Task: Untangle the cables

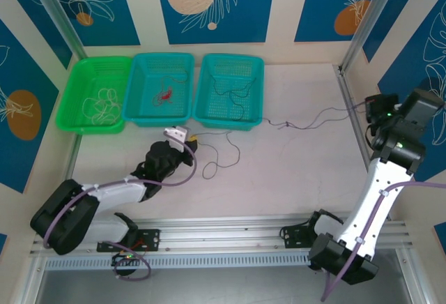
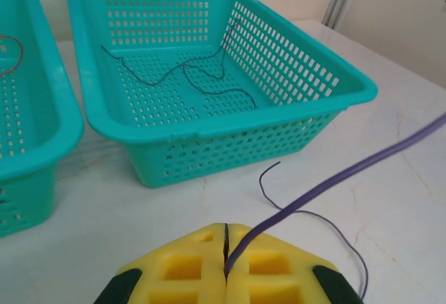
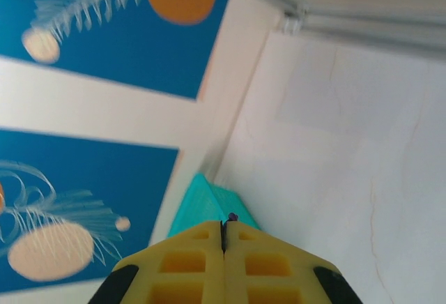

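Purple cable (image 2: pixel 334 178) clamped between left fingers (image 2: pixel 209 248); right fingers (image 3: pixel 209 242) pinched on cable tip (image 3: pixel 232 216); overhead, its length across the table (image 1: pixel 293 178)

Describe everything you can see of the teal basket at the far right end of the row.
The rightmost teal plastic basket is rectangular, with a solid flared rim and slotted walls and floor. It stands upright on the pale table, at the right end of a row of three, close beside the middle teal basket. Whether their rims touch is unclear. A thin dark purple-black cable lies in loose curves on its floor, with one stretch climbing the right-hand wall.
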